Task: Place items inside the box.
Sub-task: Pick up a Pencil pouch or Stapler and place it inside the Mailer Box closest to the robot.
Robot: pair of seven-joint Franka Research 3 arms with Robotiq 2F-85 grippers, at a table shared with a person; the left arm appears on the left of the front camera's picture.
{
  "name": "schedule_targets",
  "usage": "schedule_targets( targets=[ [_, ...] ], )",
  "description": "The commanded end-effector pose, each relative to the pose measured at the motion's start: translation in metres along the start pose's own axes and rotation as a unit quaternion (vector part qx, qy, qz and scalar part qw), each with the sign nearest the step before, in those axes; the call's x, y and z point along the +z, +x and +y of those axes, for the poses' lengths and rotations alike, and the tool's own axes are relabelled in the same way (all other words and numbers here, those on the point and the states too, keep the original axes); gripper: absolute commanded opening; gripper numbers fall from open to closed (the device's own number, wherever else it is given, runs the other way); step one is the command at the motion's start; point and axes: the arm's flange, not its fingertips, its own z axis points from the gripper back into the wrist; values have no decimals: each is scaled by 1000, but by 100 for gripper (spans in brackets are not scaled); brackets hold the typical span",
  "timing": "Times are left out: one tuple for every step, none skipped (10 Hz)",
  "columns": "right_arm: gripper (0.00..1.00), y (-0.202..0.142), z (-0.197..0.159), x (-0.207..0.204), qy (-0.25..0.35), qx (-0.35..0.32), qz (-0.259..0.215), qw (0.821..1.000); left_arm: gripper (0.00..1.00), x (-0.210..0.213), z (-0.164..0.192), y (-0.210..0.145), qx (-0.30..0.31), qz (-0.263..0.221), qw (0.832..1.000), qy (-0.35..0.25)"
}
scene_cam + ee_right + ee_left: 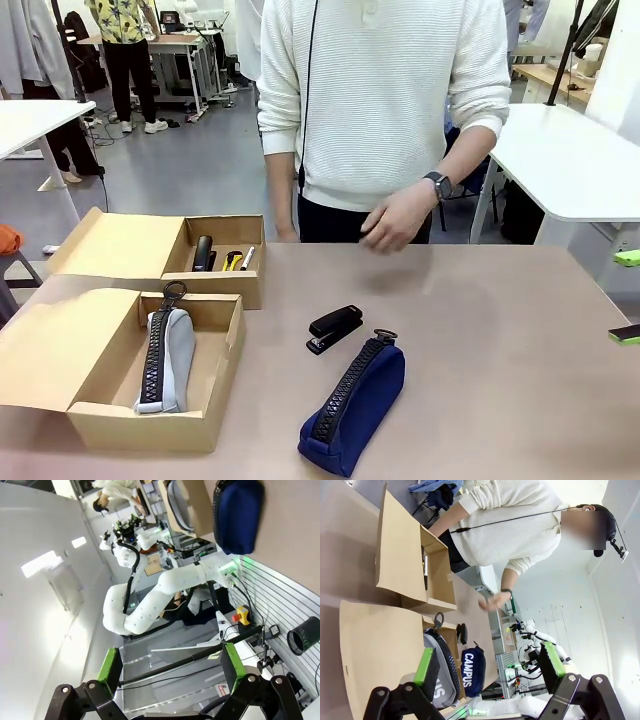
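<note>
Navy pencil case [355, 405] and 1 black stapler [334, 328] sit lower-middle, outside the lower-left cardboard box [140, 428], so probably next. Left gripper [489, 662] and right gripper [169, 662] both gape wide, empty.

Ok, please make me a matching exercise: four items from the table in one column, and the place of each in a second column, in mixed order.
Items
1. light grey pencil case
2. navy pencil case
3. nearer black stapler
4. utility knife

Places
A. in the far box, between a second stapler and a marker
B. on the bare table, nearest the robot's side
C. in the near box
D. on the table, just beyond the navy pencil case

Pairs: 1-C, 2-B, 3-D, 4-A.
</note>
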Motion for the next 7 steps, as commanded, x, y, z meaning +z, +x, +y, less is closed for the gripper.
schedule_targets(
  targets=[
    [100, -19, 10, -18, -42, 99, 29, 994, 100, -1, -2, 1, -7, -6, 1000, -11],
    [100, -13, 44, -69, -137, 144, 52, 979, 100, -1, -2, 1, -7, -6, 1000, -11],
    [100, 4, 71, -124, -228, 178, 115, 950, 100, -1, -2, 1, -7, -6, 1000, -11],
    [100, 24, 85, -160, -275, 188, 156, 930, 100, -1, -2, 1, -7, -6, 1000, -11],
    [100, 35, 83, -156, -259, 173, 155, 938, 100, -1, -2, 1, -7, -6, 1000, -11],
    [100, 27, 71, -120, -209, 194, 122, 951, 100, -1, -2, 1, -7, -6, 1000, -11],
    [100, -6, 48, -74, -171, 214, 70, 959, 100, -1, -2, 1, -7, -6, 1000, -11]
  ],
)
